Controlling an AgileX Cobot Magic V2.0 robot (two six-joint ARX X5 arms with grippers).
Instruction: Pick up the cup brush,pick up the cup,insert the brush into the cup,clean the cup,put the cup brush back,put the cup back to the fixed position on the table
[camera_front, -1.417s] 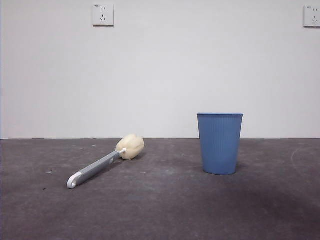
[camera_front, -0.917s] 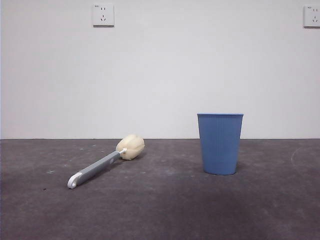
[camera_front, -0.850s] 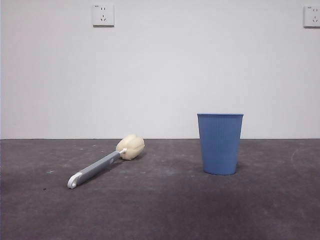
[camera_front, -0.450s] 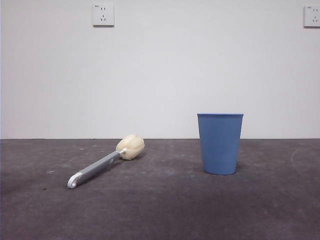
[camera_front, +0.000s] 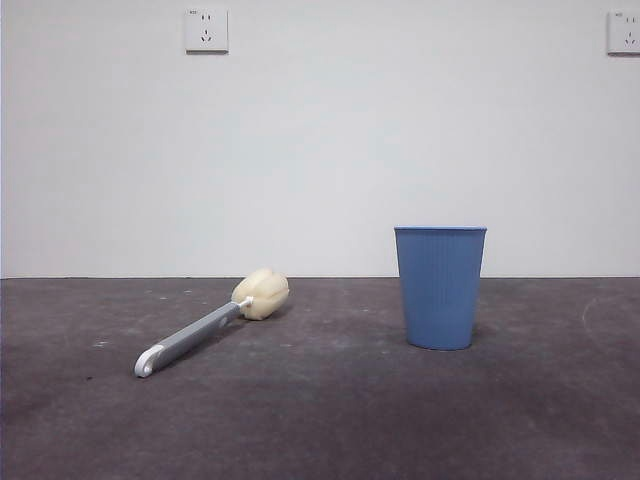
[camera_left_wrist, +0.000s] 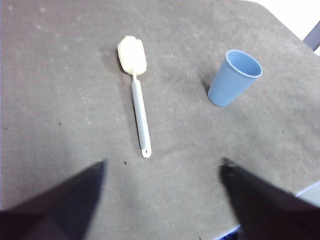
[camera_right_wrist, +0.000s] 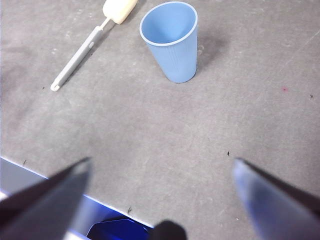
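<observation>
On the table (camera_front: 330, 420) — cup brush (camera_front: 205, 330) well apart from cup (camera_front: 440, 288).

Cup brush (camera_front: 212, 327) left of cup (camera_front: 440, 287)

Dark grey, slightly mottled matte table (camera_front: 330, 420): flat surface filling the near half of the front view, running back to a straight far edge against the wall; scattered small pale flecks and dark specks on it.

Plain white wall (camera_front: 320, 150): smooth, unmarked, evenly lit, filling the far half.

White square plastic wall socket (camera_front: 206, 30): mounted high on the wall, left of centre.

Second white wall socket (camera_front: 623, 32): same height, at the far right, cut by the picture's edge.

Light: soft and diffuse; faint shadows darken the near part of the table.
</observation>
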